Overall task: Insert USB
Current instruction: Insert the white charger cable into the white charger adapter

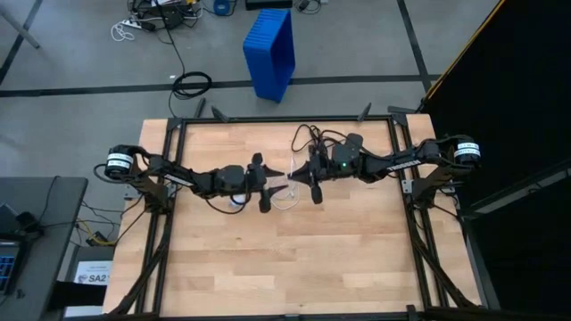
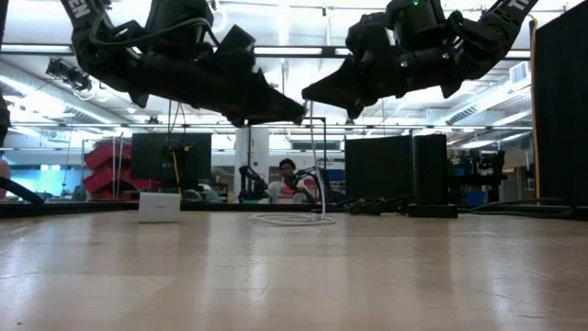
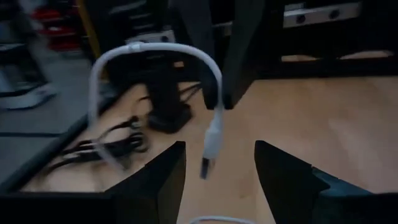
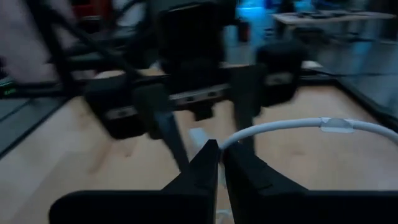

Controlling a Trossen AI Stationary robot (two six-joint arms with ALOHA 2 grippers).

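Above the table (image 1: 268, 267) centre, two grippers face each other tip to tip, raised clear of the wood; one USB (image 3: 213, 134) cable, white, hangs between them. Right gripper (image 4: 217, 163): jaws pinched tight on the cable, which arcs away from its tips. Left gripper (image 3: 217, 171): jaws parted, plug end dangling in the gap, touching neither finger; rest of the loop lies on the table below; one white box (image 2: 159, 207) stands well apart.
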